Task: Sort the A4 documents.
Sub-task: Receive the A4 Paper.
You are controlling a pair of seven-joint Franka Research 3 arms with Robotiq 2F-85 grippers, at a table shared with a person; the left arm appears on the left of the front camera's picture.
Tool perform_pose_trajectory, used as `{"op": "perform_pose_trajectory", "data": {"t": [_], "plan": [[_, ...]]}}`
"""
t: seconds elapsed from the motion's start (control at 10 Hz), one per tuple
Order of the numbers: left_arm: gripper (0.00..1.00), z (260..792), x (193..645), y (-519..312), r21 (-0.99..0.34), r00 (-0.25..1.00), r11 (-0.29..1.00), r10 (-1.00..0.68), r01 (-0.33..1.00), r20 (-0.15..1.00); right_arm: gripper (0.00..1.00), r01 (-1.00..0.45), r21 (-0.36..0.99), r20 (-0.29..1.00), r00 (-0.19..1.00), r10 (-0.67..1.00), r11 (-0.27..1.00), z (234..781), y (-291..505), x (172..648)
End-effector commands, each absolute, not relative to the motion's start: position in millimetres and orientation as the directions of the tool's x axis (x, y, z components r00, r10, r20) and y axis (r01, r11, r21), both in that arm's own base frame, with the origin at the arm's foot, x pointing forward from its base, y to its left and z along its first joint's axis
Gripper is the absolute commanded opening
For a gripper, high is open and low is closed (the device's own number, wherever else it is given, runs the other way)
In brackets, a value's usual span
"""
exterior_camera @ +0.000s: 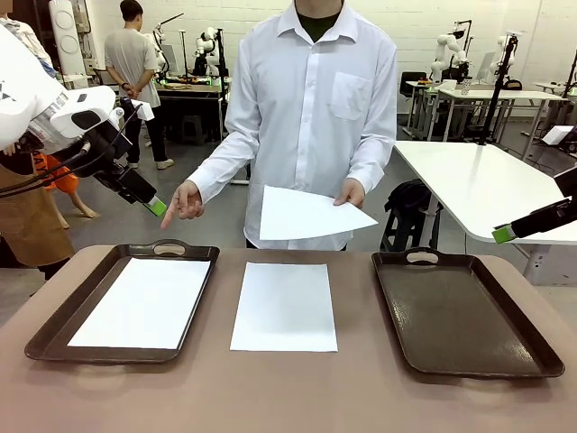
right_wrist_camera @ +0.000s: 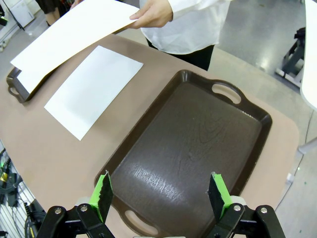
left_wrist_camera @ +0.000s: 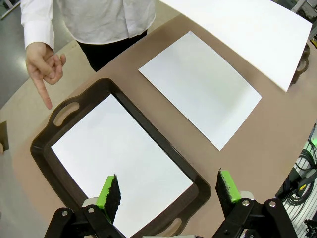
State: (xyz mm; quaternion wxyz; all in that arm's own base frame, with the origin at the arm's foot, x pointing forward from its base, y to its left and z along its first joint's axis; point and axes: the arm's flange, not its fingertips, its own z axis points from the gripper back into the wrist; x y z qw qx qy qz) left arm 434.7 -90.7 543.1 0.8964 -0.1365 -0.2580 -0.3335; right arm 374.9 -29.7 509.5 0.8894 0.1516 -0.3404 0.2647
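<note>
One A4 document (exterior_camera: 285,305) (left_wrist_camera: 200,86) (right_wrist_camera: 94,89) lies flat on the brown table between two trays. A second sheet (exterior_camera: 142,301) (left_wrist_camera: 119,161) lies inside the left dark brown tray (exterior_camera: 47,336) (left_wrist_camera: 43,159). The person holds a third sheet (exterior_camera: 306,215) (right_wrist_camera: 74,37) (left_wrist_camera: 257,29) in one hand above the table's far edge and points with the other hand (exterior_camera: 183,202) (left_wrist_camera: 43,67) toward the left tray. The right tray (exterior_camera: 460,311) (right_wrist_camera: 193,148) holds nothing. My left gripper (exterior_camera: 155,207) (left_wrist_camera: 168,191) hangs open above the left tray. My right gripper (exterior_camera: 503,234) (right_wrist_camera: 159,191) hangs open above the right tray.
The table's top fills the bottom of the front view. A white table (exterior_camera: 487,180) stands behind on the right. Cables (right_wrist_camera: 10,173) hang beside the table's edge in the right wrist view.
</note>
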Motion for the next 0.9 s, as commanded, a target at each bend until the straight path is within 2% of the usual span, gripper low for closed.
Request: {"op": "perform_pose_trajectory", "data": {"t": [0.0, 0.5, 0.8], "plan": [[1.00, 543.1, 434.7, -90.7, -0.073, 0.644, 0.740, -0.527, 0.668, 0.554, 1.00, -0.584, 0.100, 0.693, 0.622, 0.365, 0.806, 507.0, -30.8, 377.0], [1.00, 503.8, 506.3, -94.0, -0.338, 0.682, 0.657, -0.379, 0.674, 0.625, 1.00, -0.584, 0.100, 0.693, 0.622, 0.365, 0.806, 507.0, -30.8, 377.0], [1.00, 469.9, 539.1, -104.2, -0.533, 0.762, 0.631, -0.147, 0.564, 0.631, 1.00, -0.584, 0.100, 0.693, 0.622, 0.365, 0.806, 507.0, -30.8, 377.0]]}}
